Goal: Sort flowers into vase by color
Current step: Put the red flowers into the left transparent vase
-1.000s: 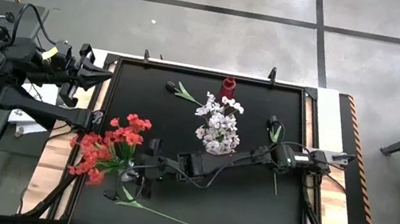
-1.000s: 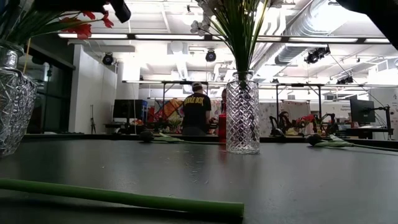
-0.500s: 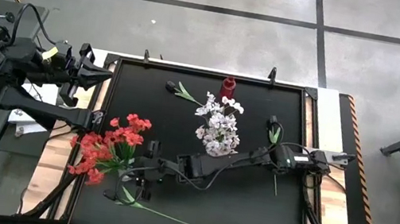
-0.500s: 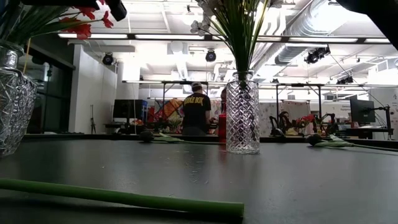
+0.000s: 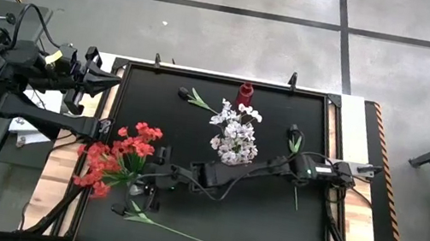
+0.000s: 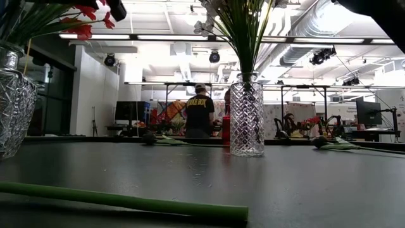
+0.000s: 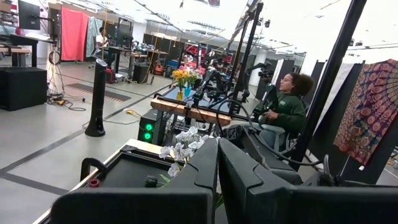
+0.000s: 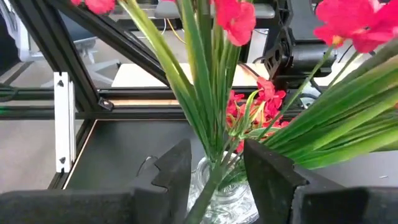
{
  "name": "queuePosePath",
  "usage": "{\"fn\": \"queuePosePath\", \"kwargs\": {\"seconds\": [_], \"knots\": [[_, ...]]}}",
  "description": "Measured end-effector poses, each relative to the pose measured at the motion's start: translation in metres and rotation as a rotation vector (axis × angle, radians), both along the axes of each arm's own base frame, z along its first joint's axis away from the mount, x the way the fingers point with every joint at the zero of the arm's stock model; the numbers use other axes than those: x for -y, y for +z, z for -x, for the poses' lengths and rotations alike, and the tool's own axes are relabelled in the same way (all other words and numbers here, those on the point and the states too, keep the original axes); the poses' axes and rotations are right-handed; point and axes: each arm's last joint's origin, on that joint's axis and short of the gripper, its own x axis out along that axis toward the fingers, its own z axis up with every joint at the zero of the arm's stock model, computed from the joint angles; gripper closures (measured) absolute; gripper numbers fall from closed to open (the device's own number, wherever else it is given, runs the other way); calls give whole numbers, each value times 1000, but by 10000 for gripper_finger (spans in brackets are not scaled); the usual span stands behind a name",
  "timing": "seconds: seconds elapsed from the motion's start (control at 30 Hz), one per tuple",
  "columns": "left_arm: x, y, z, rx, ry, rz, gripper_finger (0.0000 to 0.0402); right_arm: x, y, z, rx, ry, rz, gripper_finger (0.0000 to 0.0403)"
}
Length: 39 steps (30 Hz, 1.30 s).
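Observation:
The red flowers [image 5: 119, 153] stand in a glass vase [image 6: 11, 101] near the table's left edge. The white flowers [image 5: 234, 139] stand in a second glass vase [image 6: 247, 117] at mid-table. My right gripper [image 5: 144, 185] is open just right of the red bunch. In the right wrist view its fingers stand on either side of the green stems [image 8: 208, 118] above the vase mouth [image 8: 227, 199]. A dark bloom [image 5: 184, 92] on a leafy stem lies near the far edge, and another [image 5: 292, 133] lies to the right. My left gripper [image 5: 113, 80] is shut and waits off the table's left side.
A loose green stem with leaves [image 5: 164, 226] lies near the near edge, just below my right gripper, and shows as a long stalk [image 6: 126, 201] in the low view. A small red bottle [image 5: 245, 93] stands at the far edge. A person works in the room beyond.
My right gripper has shifted slightly toward the table's left, closer in on the red flowers. The vases and the flowers on the table have stayed where they were.

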Motion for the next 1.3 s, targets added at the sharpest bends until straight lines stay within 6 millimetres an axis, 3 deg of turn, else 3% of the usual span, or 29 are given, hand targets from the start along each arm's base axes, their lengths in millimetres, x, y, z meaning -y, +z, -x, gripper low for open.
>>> {"fn": "queuePosePath", "kwargs": {"seconds": [0.23,0.77,0.9,1.1,1.3], "knots": [[0,0,0,1,0,0,402,-3,-17,-5,-26,21,-18,267],[0,0,0,1,0,0,402,-3,-16,-6,-3,27,-16,271],[0,0,0,2,0,0,402,-5,-15,-5,2,41,13,300],[0,0,0,2,0,0,402,-8,-15,-5,6,45,19,388],[0,0,0,2,0,0,402,-10,-2,-2,56,12,47,384]]}}
